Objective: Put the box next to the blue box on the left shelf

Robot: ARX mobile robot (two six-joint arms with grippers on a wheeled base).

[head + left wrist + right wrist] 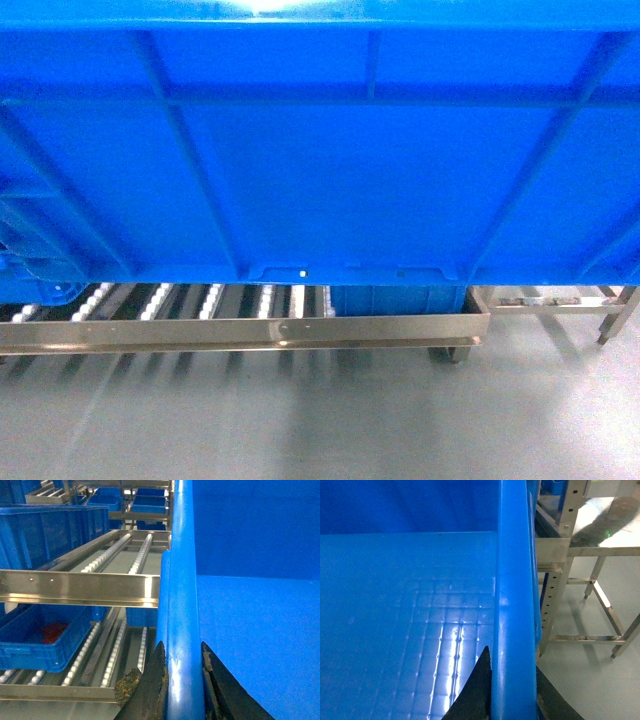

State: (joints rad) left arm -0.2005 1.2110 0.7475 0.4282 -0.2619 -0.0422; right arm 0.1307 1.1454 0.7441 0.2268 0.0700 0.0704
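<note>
The box (320,150), a large bright-blue ribbed crate, is held up off the floor and fills most of the head view. My left gripper (182,650) is shut on its left rim (182,580), one finger on each side. My right gripper (512,667) is shut on its right rim (512,580). Below and beyond the box runs the left shelf (240,330), a silver rack with white roller tracks (140,555). A blue box (50,532) stands on the rack's upper level, to the left of the held box, with bare rollers between them.
A second blue crate (37,640) holding something red sits on the rack's lower level. More blue crates (145,502) stand on racks farther back. A separate metal frame (590,605) stands on the grey floor (320,420) to the right.
</note>
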